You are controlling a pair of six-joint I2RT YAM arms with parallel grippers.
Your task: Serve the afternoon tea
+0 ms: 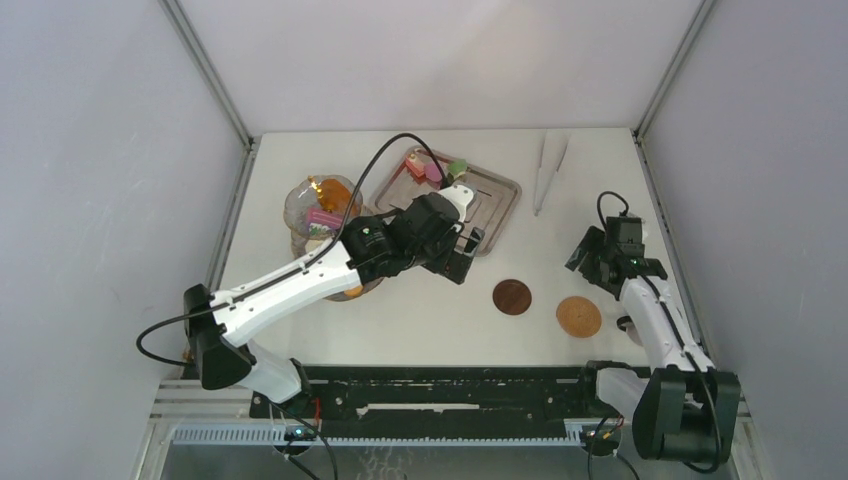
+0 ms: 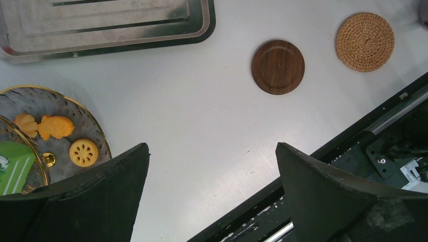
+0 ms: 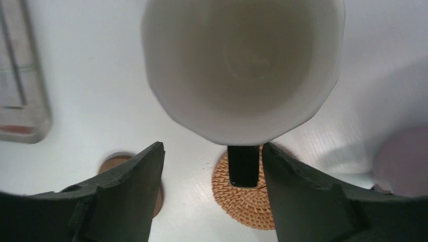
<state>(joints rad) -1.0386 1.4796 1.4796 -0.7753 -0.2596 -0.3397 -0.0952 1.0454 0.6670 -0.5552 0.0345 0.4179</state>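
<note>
The three-tier glass stand (image 1: 318, 212) stands at the back left. Its lower plate (image 2: 30, 101) carries orange cookies (image 2: 83, 152), and the tier above holds a green cake (image 2: 12, 166). More small cakes (image 1: 430, 168) lie on the steel tray (image 1: 490, 200). A dark wooden coaster (image 1: 512, 297) and a woven coaster (image 1: 579, 316) lie on the table. My left gripper (image 1: 468, 255) hovers open and empty over the table (image 2: 212, 151). My right gripper (image 3: 212, 146) is open. A white cup (image 3: 242, 65) fills its view, the cup's black handle (image 3: 243, 165) between the fingers, beside the right one, over the woven coaster (image 3: 252, 201).
Long metal tongs (image 1: 548, 170) lie at the back right. A pale purple cup (image 3: 404, 161) stands to the right of the woven coaster. The black rail (image 2: 353, 151) runs along the table's near edge. Grey walls close in both sides.
</note>
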